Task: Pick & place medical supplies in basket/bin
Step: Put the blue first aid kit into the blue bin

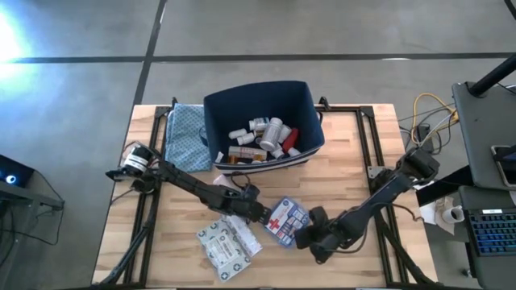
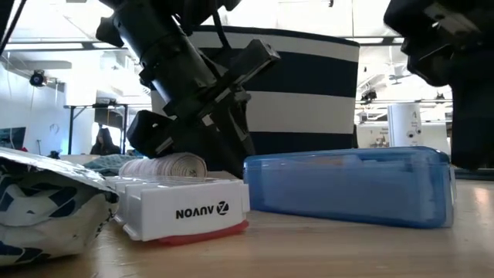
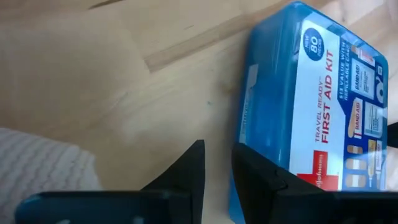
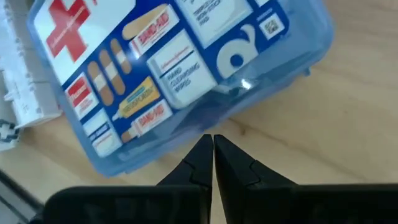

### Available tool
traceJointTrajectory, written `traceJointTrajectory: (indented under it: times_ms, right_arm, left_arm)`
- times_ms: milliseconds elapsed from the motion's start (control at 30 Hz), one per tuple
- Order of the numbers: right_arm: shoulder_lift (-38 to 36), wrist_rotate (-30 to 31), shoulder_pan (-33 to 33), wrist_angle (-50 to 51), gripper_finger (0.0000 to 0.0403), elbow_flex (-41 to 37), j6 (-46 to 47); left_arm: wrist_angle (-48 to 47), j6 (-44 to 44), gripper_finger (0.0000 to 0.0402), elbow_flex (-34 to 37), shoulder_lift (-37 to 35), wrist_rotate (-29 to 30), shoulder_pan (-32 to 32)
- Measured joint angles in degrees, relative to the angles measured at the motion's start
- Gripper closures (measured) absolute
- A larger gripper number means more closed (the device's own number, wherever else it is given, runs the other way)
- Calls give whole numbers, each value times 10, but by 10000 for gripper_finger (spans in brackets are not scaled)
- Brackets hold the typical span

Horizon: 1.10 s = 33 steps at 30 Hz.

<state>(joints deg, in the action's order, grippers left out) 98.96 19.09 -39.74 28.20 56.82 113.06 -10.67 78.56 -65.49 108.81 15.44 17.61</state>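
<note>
Table (image 1: pixel 355 173): pale wood planks, visible grain, black frame rails along its edges.

Bin (image 1: pixel 262 113): soft navy fabric, rectangular, upright walls, white stripe near the base. Sits at the far middle of the table. High view shows the inside: white pill bottles (image 1: pixel 270 129), tubes, one red bottle (image 1: pixel 289 138), loosely piled. Low view shows only its outer wall (image 2: pixel 309 85) with broad white bands, nothing of the contents.

Blue patterned cloth (image 1: pixel 187 137): crumpled, touching the bin's left wall.

First-aid box (image 1: pixel 285 219): translucent blue hard plastic, rounded corners, white printed label with a red cross. Lies flat on the near-middle table, well apart from the bin. Low view gives its side profile (image 2: pixel 351 185): low and flat. Wrist views read the label: "FIRST AID KIT" (image 3: pixel 323 106), bandage graphics (image 4: pixel 155 74).

Printed packets (image 1: pixel 228 242): grey-white, crinkled, just left of the box. Low view best shows a white carton (image 2: pixel 185 208) with dark lettering and a ribbed white roll (image 2: pixel 166 166) behind it.

Left gripper (image 1: pixel 262 213): at the box's left edge, fingers clenched to a narrow slit, empty. Left wrist view has the fingertips (image 3: pixel 255 165) right against the box's side; contact can't be confirmed.

Right gripper (image 1: pixel 310 238): at the box's near-right corner, fingers (image 4: pixel 196 162) pressed fully together, grasping nothing, over bare wood just beside the box edge.
</note>
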Motion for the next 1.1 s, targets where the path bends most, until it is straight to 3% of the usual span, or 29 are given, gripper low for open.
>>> traceJointTrajectory:
  times_ms: [300,600,1100]
  right_arm:
    - [27,-18,19,-1,394,-2,-3]
    - [33,-40,72,-32,394,-2,-101]
    - [34,-79,85,16,394,-2,-143]
  left_arm:
    - [21,-1,340,25,9,0,-1]
    - [32,-2,340,5,31,-4,0]
    - [41,2,340,-8,-11,-15,21]
